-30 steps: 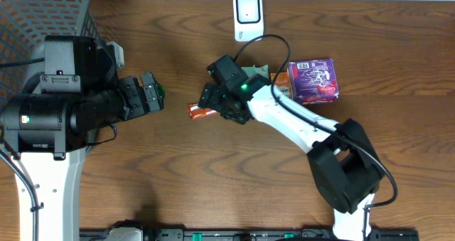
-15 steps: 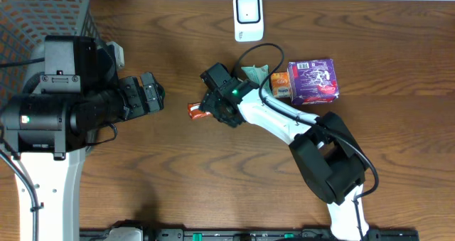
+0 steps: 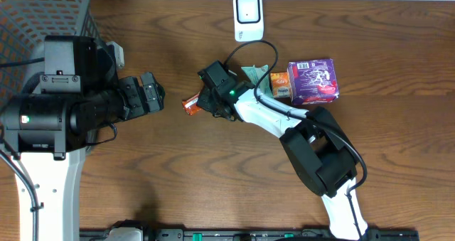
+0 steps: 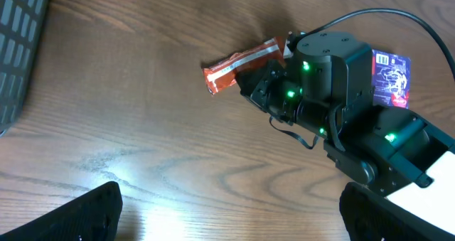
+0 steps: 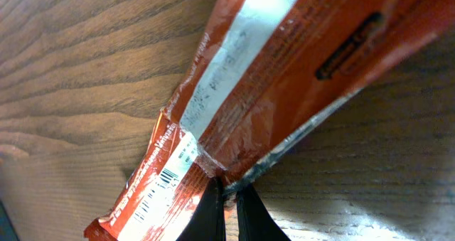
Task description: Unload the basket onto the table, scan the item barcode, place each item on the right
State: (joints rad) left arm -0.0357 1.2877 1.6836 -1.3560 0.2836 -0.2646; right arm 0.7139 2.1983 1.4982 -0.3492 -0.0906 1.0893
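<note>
Mesh of a grey wire basket (image 3: 43, 13) fills the far left corner of the wooden table (image 3: 398, 156), behind the left arm. Just to its right, the left gripper (image 3: 151, 93) hovers over bare wood with its jaws spread wide and nothing between them; in its own wrist view the two dark fingers (image 4: 78, 212) sit at opposite bottom corners.

Next comes the orange snack wrapper (image 3: 190, 105), well apart from the left gripper and lying tilted on the wood near the middle of the table. From the left wrist it shows as a long orange strip with a silver band (image 4: 238, 65).

The right gripper (image 3: 206, 102) is at the middle of the wrapper's near long side. Its jaws are pressed together, pinching the wrapper's thin crimped edge (image 5: 284, 70), and a small barcode (image 5: 167, 175) shows on the pale strip near them.

Behind, at the table's far edge, stands a white scanner (image 3: 247, 15). Right of the gripper lie a green packet (image 3: 254, 74), a small orange packet (image 3: 280, 84) and a purple box (image 3: 313, 81), close together.
</note>
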